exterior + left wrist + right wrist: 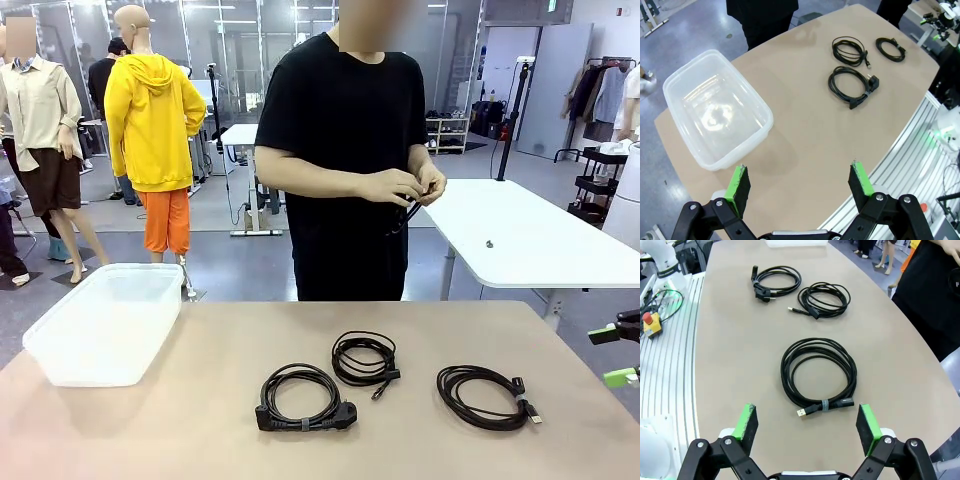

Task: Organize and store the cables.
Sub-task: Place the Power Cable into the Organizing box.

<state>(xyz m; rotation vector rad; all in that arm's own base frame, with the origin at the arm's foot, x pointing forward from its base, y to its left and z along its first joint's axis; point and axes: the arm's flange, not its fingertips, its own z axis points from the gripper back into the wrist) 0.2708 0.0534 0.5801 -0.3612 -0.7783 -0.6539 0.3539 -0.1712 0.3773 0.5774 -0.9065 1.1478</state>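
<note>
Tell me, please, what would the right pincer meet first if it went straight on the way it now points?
Most likely the nearest coiled black cable, which lies on the table straight ahead of the open right pincer, though depth is hard to judge.

Three cables (305, 420) lie side by side on the table (200, 440), right of the tub (70, 355)
</note>
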